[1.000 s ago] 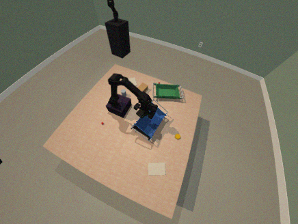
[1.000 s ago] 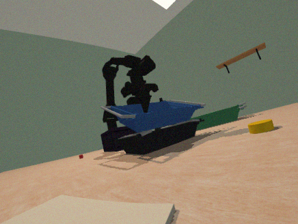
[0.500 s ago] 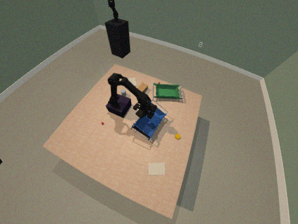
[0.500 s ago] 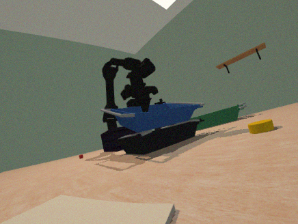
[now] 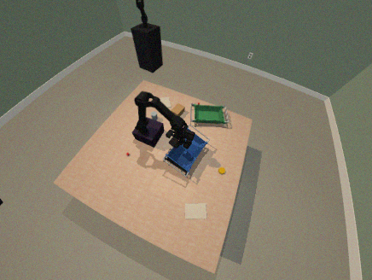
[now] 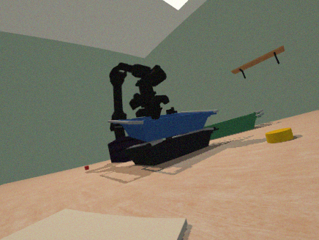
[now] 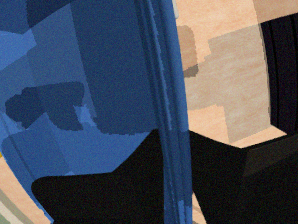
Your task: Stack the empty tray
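Observation:
My gripper is shut on the long rim of the empty blue tray. The blue tray lies over a dark tray, which is the loaded one, and tilts a little, with its right end higher. A grey bar runs along the dark tray's top edge under the blue tray. I cannot tell whether the blue tray rests on it. The load is hidden. In the wrist view the blue rim runs top to bottom between my black fingers.
A green tray stands behind, near the table's far edge. A yellow disc, a small red cube, a cream pad, a tan box and the arm's base also stand on the table.

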